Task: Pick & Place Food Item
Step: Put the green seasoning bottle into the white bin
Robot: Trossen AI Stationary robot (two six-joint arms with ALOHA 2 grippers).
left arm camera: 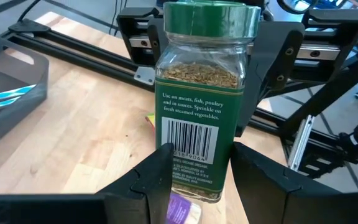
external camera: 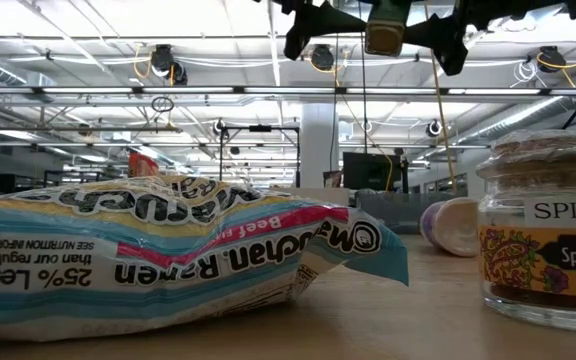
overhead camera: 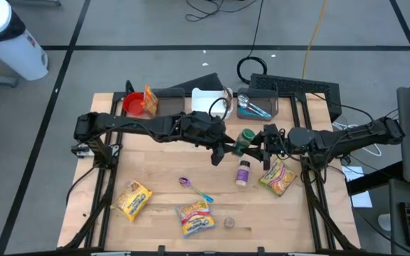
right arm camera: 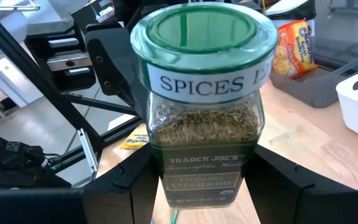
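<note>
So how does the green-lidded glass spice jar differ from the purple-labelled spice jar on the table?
The green-lidded glass spice jar is upright and lifted off the table, gripped by the right claw only; the purple-labelled spice jar lies on its side on the wooden table, untouched. The first has a green lid and label, the second a purple label. Both are small spice jars.
</note>
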